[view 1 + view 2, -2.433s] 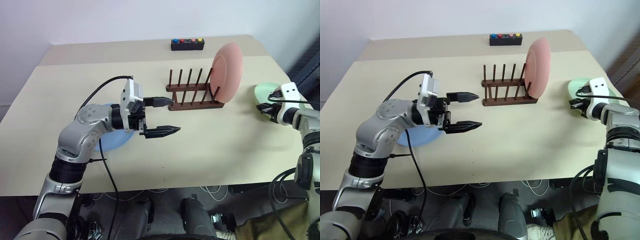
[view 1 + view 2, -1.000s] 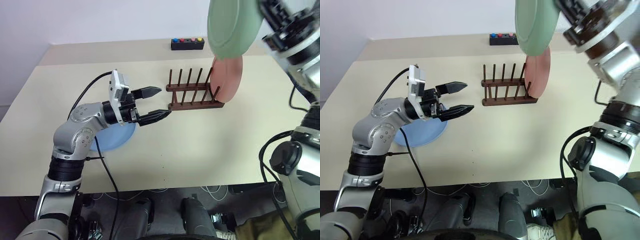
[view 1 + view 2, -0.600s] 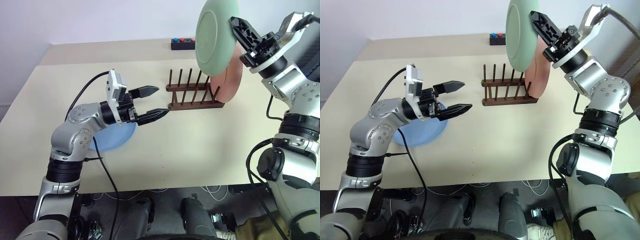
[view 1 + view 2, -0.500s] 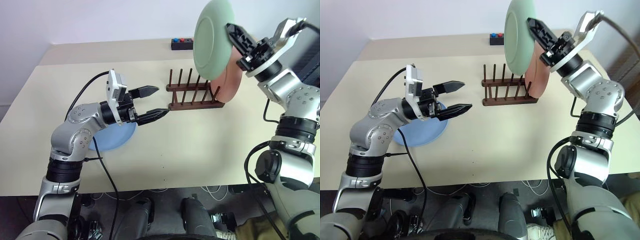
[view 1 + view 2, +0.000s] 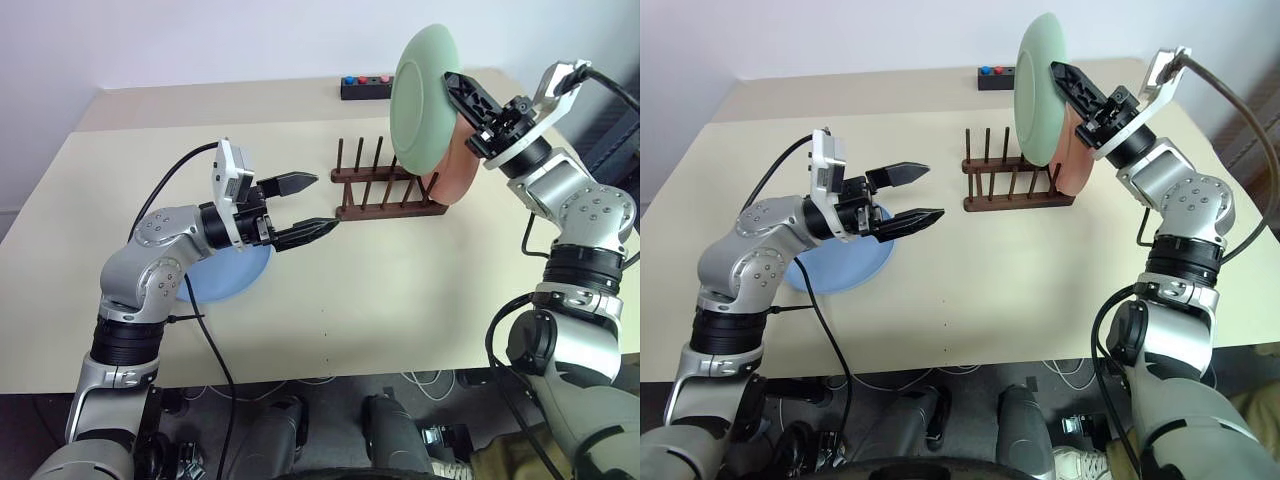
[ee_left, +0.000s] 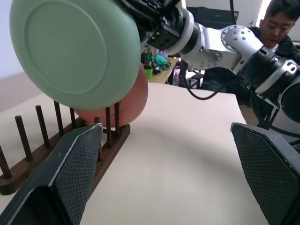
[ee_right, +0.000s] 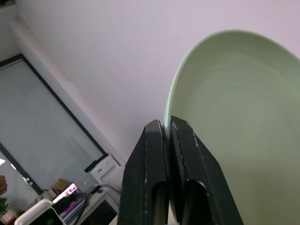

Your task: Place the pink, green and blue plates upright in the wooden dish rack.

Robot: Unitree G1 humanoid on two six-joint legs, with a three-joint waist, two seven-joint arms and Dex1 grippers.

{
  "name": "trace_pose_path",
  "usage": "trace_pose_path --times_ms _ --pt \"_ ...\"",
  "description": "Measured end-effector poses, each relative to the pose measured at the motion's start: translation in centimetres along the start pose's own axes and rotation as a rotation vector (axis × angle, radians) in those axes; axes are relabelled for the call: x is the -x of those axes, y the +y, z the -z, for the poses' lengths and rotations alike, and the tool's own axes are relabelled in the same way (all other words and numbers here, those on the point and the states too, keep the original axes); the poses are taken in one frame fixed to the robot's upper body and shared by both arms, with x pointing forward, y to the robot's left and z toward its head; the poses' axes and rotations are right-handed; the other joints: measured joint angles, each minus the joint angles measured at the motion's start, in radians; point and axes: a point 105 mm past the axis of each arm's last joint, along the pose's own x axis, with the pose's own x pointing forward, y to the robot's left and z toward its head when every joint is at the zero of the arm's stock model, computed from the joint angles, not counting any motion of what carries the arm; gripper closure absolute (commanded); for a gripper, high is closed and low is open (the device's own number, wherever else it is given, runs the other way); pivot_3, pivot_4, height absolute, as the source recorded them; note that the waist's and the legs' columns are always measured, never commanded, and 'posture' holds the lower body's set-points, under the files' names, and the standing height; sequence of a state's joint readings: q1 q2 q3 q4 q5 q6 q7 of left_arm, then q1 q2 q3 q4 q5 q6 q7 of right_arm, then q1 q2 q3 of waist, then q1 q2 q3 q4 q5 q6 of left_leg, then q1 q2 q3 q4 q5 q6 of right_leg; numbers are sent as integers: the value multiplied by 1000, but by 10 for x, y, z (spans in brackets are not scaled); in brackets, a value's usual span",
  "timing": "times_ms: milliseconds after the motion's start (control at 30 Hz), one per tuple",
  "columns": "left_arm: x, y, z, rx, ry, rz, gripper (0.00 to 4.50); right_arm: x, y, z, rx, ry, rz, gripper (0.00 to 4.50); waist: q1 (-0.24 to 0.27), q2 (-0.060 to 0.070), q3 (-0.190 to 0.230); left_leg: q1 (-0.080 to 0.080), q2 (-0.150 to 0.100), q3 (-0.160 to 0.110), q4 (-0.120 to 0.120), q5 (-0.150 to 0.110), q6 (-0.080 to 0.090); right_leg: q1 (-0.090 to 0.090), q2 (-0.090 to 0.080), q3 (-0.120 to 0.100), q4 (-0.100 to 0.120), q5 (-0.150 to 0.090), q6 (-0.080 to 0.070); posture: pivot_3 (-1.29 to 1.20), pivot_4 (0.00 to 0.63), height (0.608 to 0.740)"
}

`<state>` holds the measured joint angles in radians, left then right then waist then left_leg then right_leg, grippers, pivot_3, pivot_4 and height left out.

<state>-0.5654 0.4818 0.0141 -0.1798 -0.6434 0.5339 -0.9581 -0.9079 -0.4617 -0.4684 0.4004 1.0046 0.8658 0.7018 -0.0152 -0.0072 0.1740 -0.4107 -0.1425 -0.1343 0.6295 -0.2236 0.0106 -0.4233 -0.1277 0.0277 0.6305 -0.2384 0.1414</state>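
My right claw is clamped on the rim of the green plate, holding it upright above the wooden dish rack. My left claw hangs wide open and empty, beside the rack.

Risk: the green plate may knock the pink plate or miss the pegs and topple.

The rack holds the pink plate in its right-end slot. The blue plate lies flat on the surface.

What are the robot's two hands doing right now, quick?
Left gripper: jaws open, holding nothing, above the table.
Right gripper: jaws shut on the rim of the green plate, held on edge above the wooden dish rack.
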Motion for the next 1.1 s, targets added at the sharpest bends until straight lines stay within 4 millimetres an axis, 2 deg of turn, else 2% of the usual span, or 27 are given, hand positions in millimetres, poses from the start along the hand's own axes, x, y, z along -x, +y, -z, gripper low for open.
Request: trace_pose_path --times_ms 367,800,1100 --pt "0 0 0 0 0 -1 0 0 -2 2 3 -2 10 4473 -1 0 0 0 0 0 0 0 0 0 0 0 0 0 0 0 150 740" --pt "0 0 0 0 0 -2 0 -10 8 -5 3 -7 -24 4473 0 0 0 0 0 0 0 0 0 0 0 0 0 0 0 0 150 740" --pt "0 0 0 0 0 -2 0 -4 -2 1 -25 1 10 4473 0 0 0 0 0 0 0 0 0 0 0 0 0 0 0 0 150 740"
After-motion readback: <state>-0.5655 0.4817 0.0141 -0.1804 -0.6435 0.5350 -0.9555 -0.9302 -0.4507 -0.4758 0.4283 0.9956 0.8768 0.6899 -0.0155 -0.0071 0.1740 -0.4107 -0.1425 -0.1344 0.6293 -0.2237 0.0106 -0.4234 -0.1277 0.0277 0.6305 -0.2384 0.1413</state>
